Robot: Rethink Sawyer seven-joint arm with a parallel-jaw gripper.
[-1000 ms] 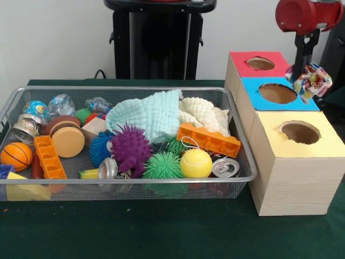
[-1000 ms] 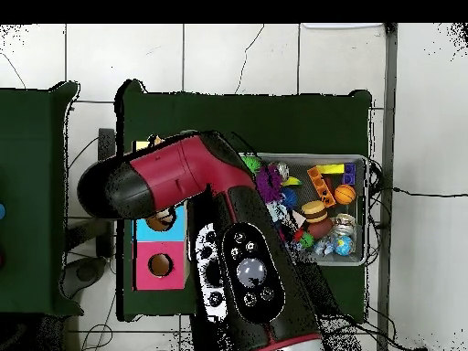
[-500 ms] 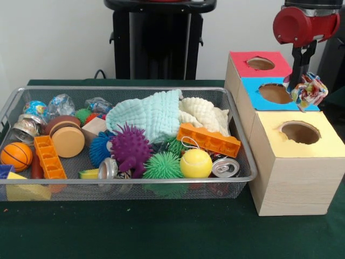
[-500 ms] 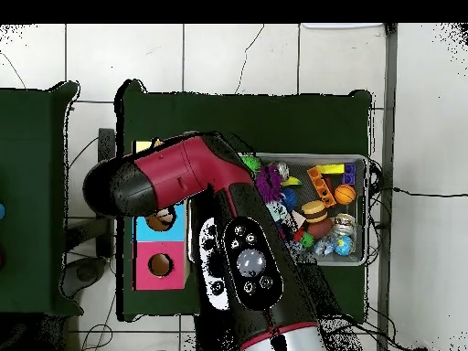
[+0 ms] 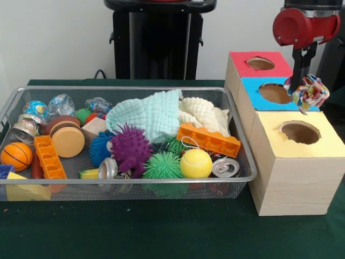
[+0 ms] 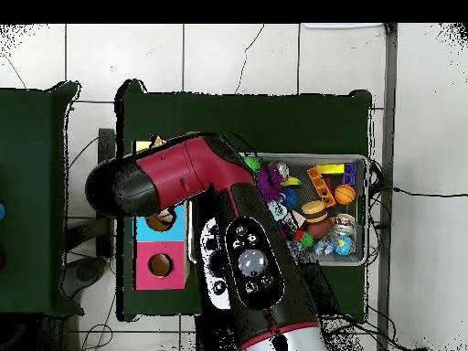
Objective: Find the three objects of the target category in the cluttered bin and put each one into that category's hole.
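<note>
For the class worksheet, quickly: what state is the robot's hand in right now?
Hand: shut on a crumpled multicoloured cloth, held in the air beside the blue box and above the yellow box.

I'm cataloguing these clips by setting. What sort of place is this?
Probably a robotics lab test bench: a green-covered table holds a wire bin of mixed toys and a wooden sorting box with colour-coded holes, on a tiled floor with trailing cables.
</note>
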